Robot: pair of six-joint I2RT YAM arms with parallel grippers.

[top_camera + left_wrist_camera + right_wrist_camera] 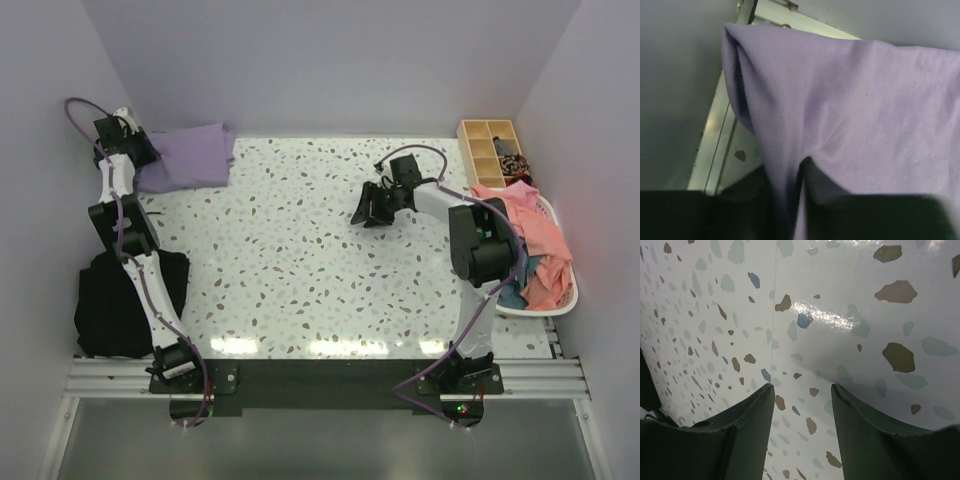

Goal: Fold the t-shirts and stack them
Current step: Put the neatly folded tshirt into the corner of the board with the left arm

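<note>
- The black fabric bundle [110, 305] lies at the near-left edge of the table [300, 270], beside the left arm. It is not a work item.
- The basket [562, 305] at the near right holds the unfolded stock: a salmon-pink t-shirt [535, 230] heaped over the rim, with a teal t-shirt [520, 282] crumpled under it.
- The right gripper [372, 208] hovers over bare table right of centre. Its fingers stand moderately apart with nothing between them, and the wrist view shows only the speckled surface.
- The lavender t-shirt [190, 155] lies in the far-left corner near the back wall, folded into a rough rectangle with uneven edges.
- The left gripper [128, 140] sits at that shirt's left edge. In its wrist view a pleat of lavender cloth runs down between the dark fingers. Cloth and shadow hide the tips, so it cannot be told whether the jaws clamp the fabric or stand slack.
- Handling, as judged: the shirts are light, limp knit with no stiffness. They sag when lifted and drag their own layers out of line, but are neither slippery nor fragile.
- Recommended hold: pinch a loose shirt at two hem or shoulder corners, one per gripper. Pinch a folded shirt at the folded edge, through all layers.
- A wooden compartment tray [478, 150] stands at the far right, well apart from the lavender shirt
</note>
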